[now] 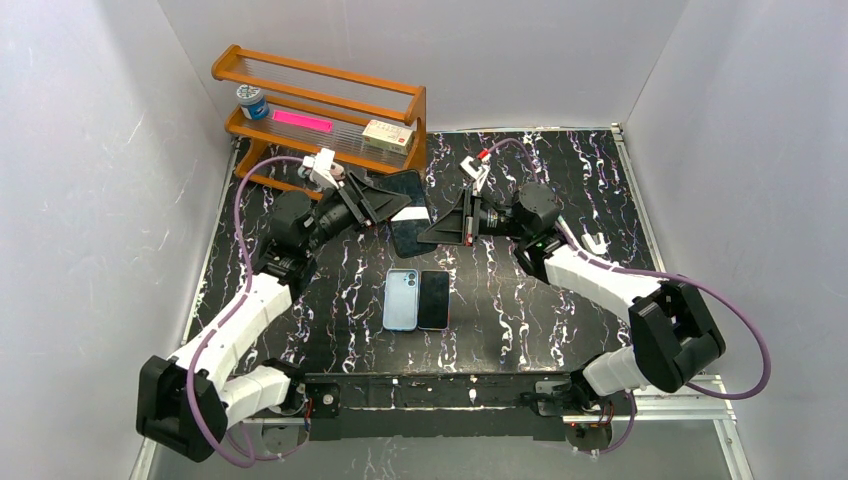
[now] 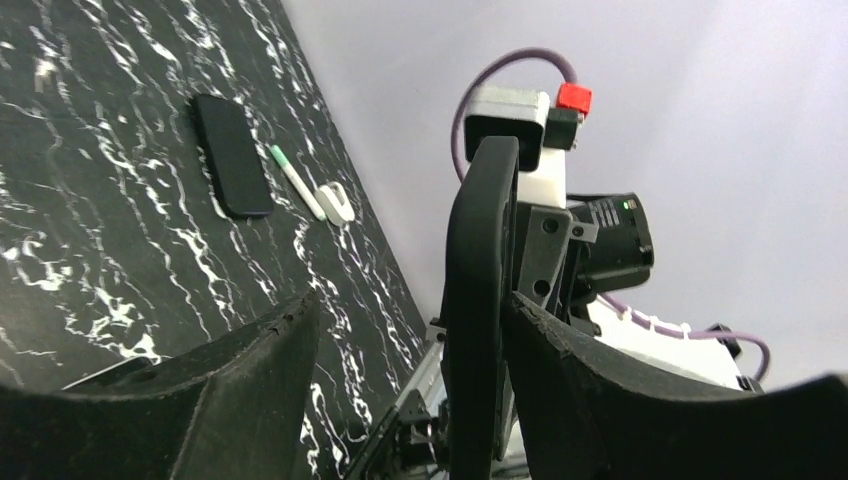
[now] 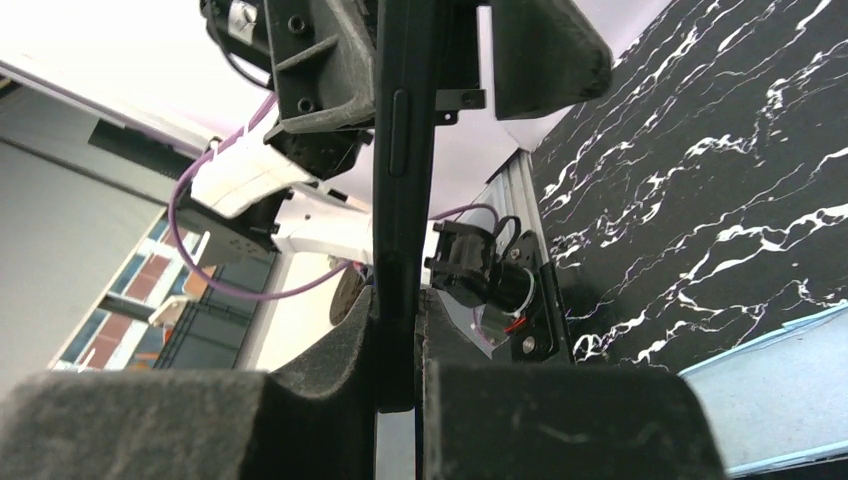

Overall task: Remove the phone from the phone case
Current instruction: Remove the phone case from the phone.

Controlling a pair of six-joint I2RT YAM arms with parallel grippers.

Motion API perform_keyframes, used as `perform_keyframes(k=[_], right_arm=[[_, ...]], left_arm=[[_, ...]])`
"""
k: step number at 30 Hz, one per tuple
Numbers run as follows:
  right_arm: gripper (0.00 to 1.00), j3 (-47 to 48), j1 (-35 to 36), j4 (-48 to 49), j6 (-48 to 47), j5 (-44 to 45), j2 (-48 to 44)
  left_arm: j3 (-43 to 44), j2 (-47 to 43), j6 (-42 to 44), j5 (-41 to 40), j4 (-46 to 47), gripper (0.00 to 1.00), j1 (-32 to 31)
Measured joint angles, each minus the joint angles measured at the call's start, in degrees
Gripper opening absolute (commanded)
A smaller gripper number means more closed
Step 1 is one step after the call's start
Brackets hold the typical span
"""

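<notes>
much of the dark slab [image 1: 404, 196] i hold up is hidden. from above, my two grippers cover parts of its edges, and each wrist camera sees only its thin rim. i cannot tell whether it is a case with the phone still inside or just one of the two. the right wrist view shows a long side button on the rim and nothing of the faces.

both my arms reach forward and inward from their bases with elbows out, and they meet above the middle of the table [image 1: 560, 310], fingers pointing at each other. my right gripper [image 3: 397, 320] is pressed tight on the slab's two faces, with no gap showing. my left gripper [image 2: 410, 320] stands apart: one finger lies just beside the slab and the other is clear of it, with marbled tabletop showing between.

the slab hangs off the table between the grippers, its long axis running roughly from the near edge toward the back wall, leaning a little. below it a blue phone [image 1: 400, 300] and a black phone [image 1: 434, 299] lie flat, side by side.
</notes>
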Motion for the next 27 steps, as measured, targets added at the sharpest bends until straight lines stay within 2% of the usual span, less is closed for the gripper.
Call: perform_keyframes(k=[2,5,7,13,14,16,17,22,24,27], right_arm=[[0.01,0.83,0.02,-0.15,-0.07,-1.73,0.0],[0.01,1.6,-0.13,-0.31,-0.17,-3.85,0.15],[0.01,2.43,-0.15,-0.68,-0.2,-5.27,0.35],[0.01,4.72,-0.22,-1.7,-1.16,-8.2,2.45],[0.01,4.83,-0.24,-1.73,-1.66,-8.61,2.8],[0.01,5.05,-0.26,-1.75,-2.36,-8.94,3.02],[0.05,5.18,-0.26,-1.86,-2.67,-8.94,3.02],[0.37,5.49,-0.2,-4.48,-4.17,-7.74,2.29],[0.48,4.9,0.0,-4.74,-4.39,-5.4,1.33],[0.6,1.57,0.17,-4.52,-4.42,-1.27,-1.92]], left_arm=[[0.44,1.18,-0.11,1.97,0.79,0.61,0.22],[1.51,1.77,-0.02,3.85,1.46,0.52,0.39],[2.08,1.97,-0.2,5.07,2.1,0.43,0.5],[2.75,2.43,-2.14,7.82,5.03,0.03,0.61],[2.78,2.49,-2.78,8.15,5.27,0.0,0.61],[2.8,2.47,-3.67,8.48,5.53,0.0,0.63],[2.8,2.47,-3.89,8.44,5.62,0.0,0.63],[2.25,1.11,-4.09,6.08,4.59,0.0,0.52],[1.11,-0.46,-4.76,3.43,4.0,0.0,0.35],[-0.68,-3.21,-5.49,-2.4,2.51,0.0,0.33]])
